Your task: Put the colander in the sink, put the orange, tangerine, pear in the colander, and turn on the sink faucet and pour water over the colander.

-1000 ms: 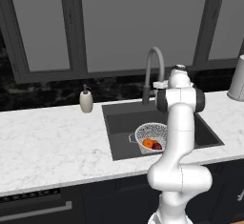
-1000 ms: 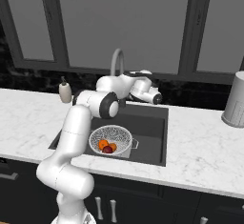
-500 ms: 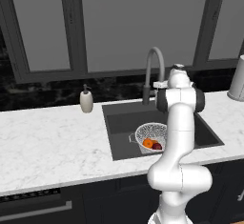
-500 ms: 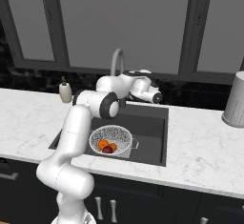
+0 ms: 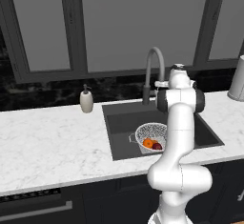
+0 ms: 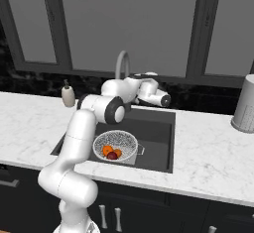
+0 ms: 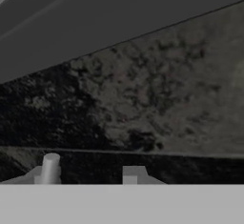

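Observation:
The white mesh colander (image 5: 143,133) (image 6: 124,143) sits in the dark sink (image 5: 124,123) (image 6: 156,128), toward its front. Inside lie two orange round fruits (image 6: 107,150) (image 6: 118,152); I cannot tell the orange from the tangerine. The dark red pear (image 6: 112,155) (image 5: 157,146) lies beside them. The grey gooseneck faucet (image 5: 153,61) (image 6: 121,63) arches over the basin, and I see no water. My gripper (image 6: 167,100) reaches level past the faucet's base toward the black marble wall. In the hand view a pale stub (image 7: 50,168) rises in front of that wall. The jaws' gap is unclear.
A white soap dispenser (image 5: 86,100) (image 6: 68,96) stands on the marble counter (image 5: 52,142) left of the sink. A tall grey canister (image 5: 237,82) (image 6: 244,110) stands on the counter at the far right. Dark windows run along the back wall.

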Motion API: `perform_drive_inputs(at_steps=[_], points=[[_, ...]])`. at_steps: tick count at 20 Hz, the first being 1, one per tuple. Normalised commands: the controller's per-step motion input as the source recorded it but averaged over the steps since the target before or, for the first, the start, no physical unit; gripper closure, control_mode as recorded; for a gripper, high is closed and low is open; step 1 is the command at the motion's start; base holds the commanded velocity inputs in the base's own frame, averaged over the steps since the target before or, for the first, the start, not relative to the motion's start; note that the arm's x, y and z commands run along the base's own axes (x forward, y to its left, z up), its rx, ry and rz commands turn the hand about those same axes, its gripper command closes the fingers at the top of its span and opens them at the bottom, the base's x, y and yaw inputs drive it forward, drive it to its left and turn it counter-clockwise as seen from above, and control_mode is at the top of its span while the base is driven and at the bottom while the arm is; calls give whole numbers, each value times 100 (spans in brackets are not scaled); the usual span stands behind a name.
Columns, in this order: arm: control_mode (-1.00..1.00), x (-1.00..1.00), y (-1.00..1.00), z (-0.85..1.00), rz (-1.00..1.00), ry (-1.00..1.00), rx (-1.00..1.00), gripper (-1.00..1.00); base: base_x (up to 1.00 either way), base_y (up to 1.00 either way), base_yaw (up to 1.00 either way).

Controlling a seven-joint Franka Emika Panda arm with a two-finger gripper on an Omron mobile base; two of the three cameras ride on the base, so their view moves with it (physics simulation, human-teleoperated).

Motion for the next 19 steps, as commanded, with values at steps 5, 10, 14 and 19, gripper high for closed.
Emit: perform_drive_inputs(at_steps=[5, 10, 14, 19], points=[[-100, -40, -78, -50, 0, 6, 1, 100, 0, 0, 0], [-100, -63, -71, -32, 0, 2, 3, 100, 0, 0, 0], [-100, -93, -48, 79, 0, -20, 18, 100, 0, 0, 0], [-100, -91, -64, 89, 0, -16, 16, 100, 0, 0, 0]])
